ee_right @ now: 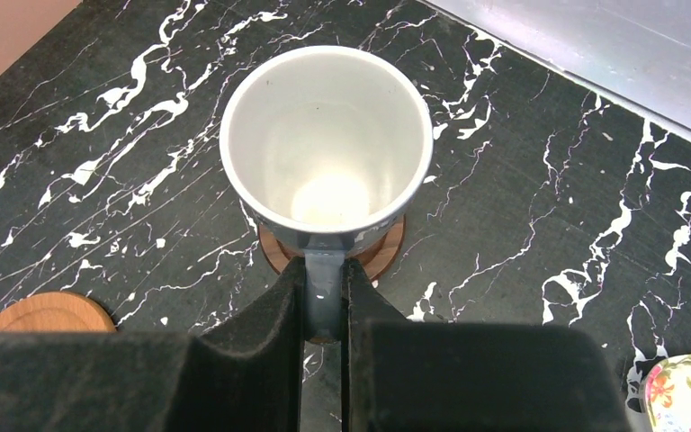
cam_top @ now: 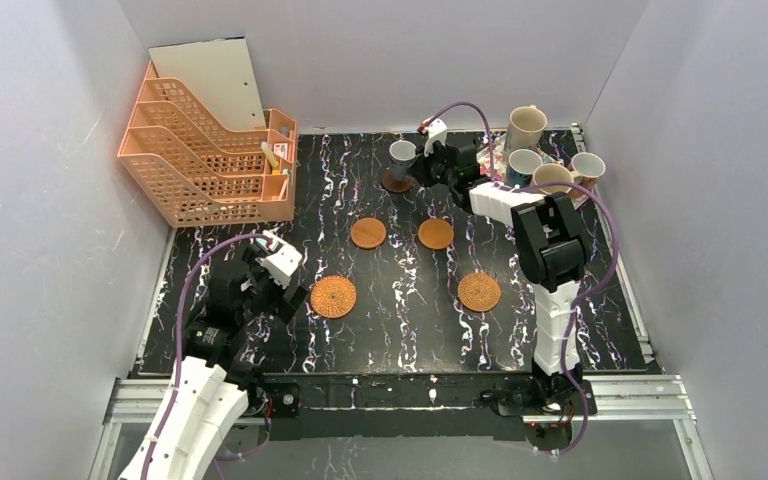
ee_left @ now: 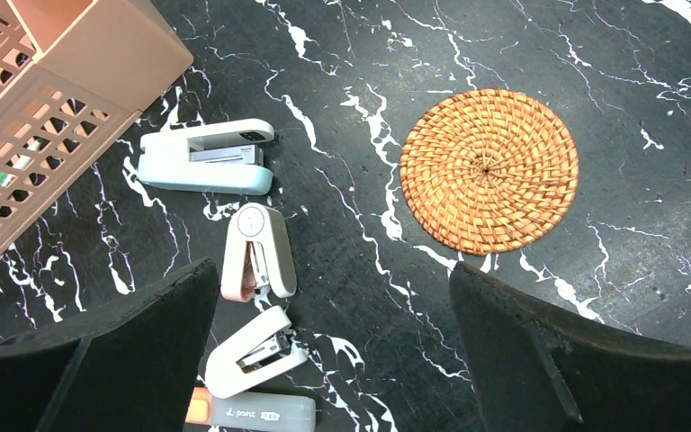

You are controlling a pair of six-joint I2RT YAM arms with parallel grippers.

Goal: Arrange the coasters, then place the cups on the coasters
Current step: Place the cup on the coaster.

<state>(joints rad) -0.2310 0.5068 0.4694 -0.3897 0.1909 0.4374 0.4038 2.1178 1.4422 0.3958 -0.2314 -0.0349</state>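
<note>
Pinches the handle of a blue cup [ee_right: 327, 144] between the black padded fingers [ee_right: 261, 333] of the right gripper [ee_right: 326, 301], jaws pressed nearly together on the thin handle. Holds that cup upright, white inside showing, directly over a dark brown coaster [ee_right: 385, 255] at the far middle of the black marbled table [cam_top: 400, 330] (whether cup base and disc touch cannot be told from either view). Shows, nearer the arms, a left wood coaster [cam_top: 368, 233] and a right wood coaster [cam_top: 436, 233] lying side by side and apart, and nearer again a left wicker coaster [cam_top: 333, 296] and a right wicker coaster [cam_top: 479, 291], set wider apart. Hangs the left gripper [ee_left: 333, 274] over the table's left side with jaws spread wide and nothing between them, just beside the left wicker coaster. Catches three staplers under that wrist: a pale blue stapler [ee_left: 205, 156], a pink stapler [ee_left: 256, 252] and a white stapler [ee_left: 252, 353]. Clusters the other four cups at the far right by the floral tray [ee_right: 684, 391]: a tall beige cup [cam_top: 525, 127], a second blue cup [cam_top: 523, 163], a second beige cup [cam_top: 552, 177] and a brownish-orange cup [cam_top: 587, 167]. Stands an orange file organizer [cam_top: 210, 160] at the far left corner.
</note>
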